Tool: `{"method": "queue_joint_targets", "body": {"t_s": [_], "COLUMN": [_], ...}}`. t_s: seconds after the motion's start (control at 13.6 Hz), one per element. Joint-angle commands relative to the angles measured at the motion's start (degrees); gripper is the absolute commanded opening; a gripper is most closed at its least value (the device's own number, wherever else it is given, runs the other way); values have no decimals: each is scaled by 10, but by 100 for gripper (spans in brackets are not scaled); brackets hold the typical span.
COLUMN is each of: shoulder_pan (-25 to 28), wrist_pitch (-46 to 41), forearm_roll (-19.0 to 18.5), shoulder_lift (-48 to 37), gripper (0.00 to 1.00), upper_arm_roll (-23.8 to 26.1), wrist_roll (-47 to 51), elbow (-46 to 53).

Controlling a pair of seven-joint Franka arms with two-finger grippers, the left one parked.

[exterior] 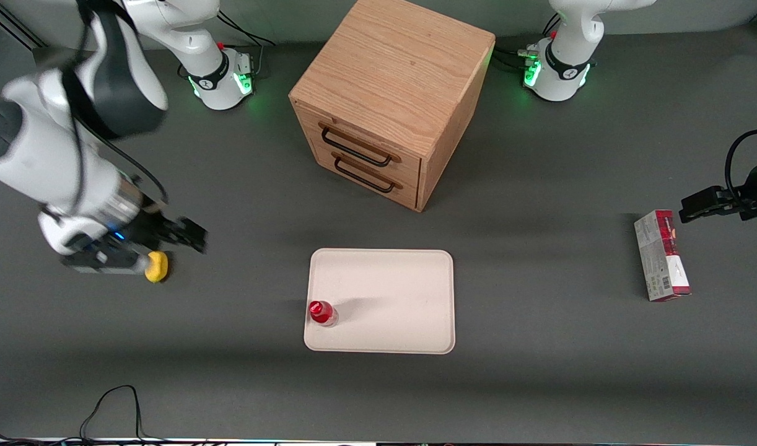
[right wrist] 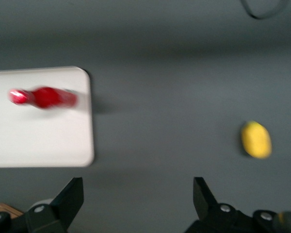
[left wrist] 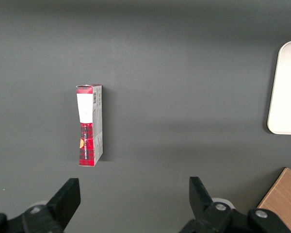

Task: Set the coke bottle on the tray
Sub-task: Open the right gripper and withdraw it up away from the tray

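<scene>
The coke bottle (exterior: 322, 313), small and red with a red cap, stands upright on the cream-white tray (exterior: 391, 291), in the tray's corner nearest the working arm and the front camera. It also shows in the right wrist view (right wrist: 43, 97) on the tray (right wrist: 39, 141). My right gripper (exterior: 189, 235) is open and empty, well away from the tray toward the working arm's end of the table, above bare table (right wrist: 137, 194). Nothing is between its fingers.
A yellow object (exterior: 157, 266) lies on the table beside the gripper, also in the right wrist view (right wrist: 256, 140). A wooden drawer cabinet (exterior: 391, 99) stands farther from the front camera than the tray. A red-and-grey carton (exterior: 662, 255) lies toward the parked arm's end.
</scene>
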Motion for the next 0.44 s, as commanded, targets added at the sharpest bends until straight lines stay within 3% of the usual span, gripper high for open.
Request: {"method": "queue_joint_targets", "body": {"t_s": [0.0, 0.37], "shoulder_pan": [8, 5], "wrist_pitch": [-11, -84], "forearm_roll": [13, -5], "shoulder_lift": [-122, -127], "gripper": [100, 100], "upper_arm_roll": [-58, -86], "wrist_roll": [-64, -88], "elbow": [-122, -67]}}
